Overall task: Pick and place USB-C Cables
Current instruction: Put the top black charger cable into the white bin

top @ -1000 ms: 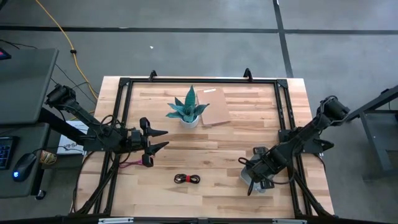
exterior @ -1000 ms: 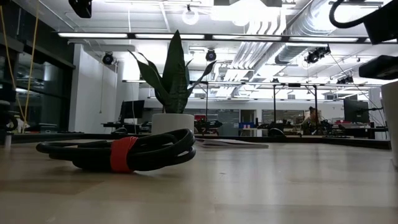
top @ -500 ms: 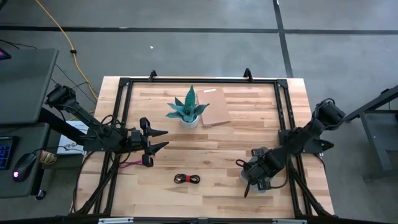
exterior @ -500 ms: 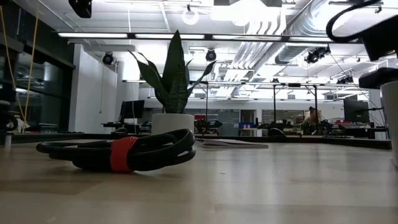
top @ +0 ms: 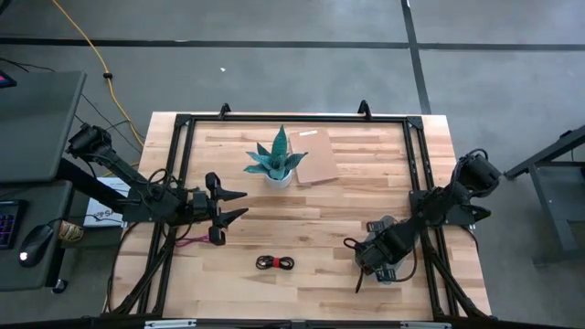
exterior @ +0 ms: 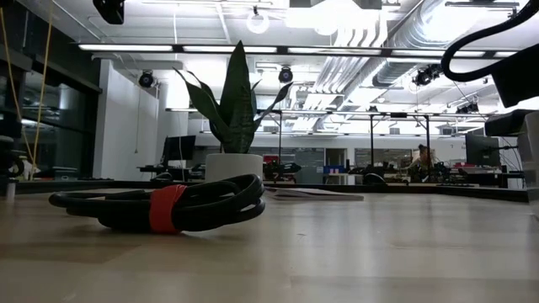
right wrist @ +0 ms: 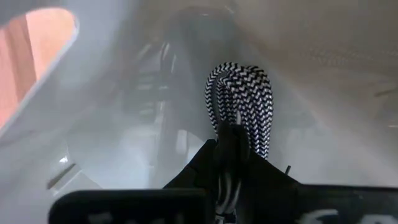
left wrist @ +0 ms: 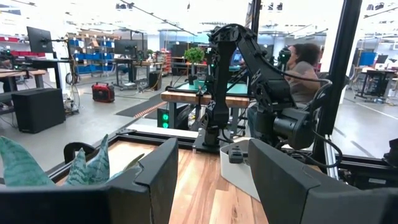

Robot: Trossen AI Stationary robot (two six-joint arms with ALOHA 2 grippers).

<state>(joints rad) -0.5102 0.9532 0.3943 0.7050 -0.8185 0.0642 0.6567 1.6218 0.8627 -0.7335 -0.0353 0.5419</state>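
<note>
- black-and-white braided cable (right wrist: 239, 102) sits pinched between my right gripper (right wrist: 233, 155) fingertips, its loop sticking out ahead of them, inside the grey tray (right wrist: 124, 149)
- change since a second ago: my right gripper (top: 377, 254) has come down a little over the tray (top: 388, 274) at the near-right; low view shows it sinking at the right edge
- my read: this cable is at the drop; fingers clamped on it
- red-and-black cable (top: 275, 263) lies loose on the wood near the front centre, well apart from both grippers; hasn't moved
- pink cable (top: 186, 240) peeks out beside my left gripper, not held
- left gripper (top: 228, 208) waits at table left, fingers spread, empty, near the potted plant (top: 275, 163)
</note>
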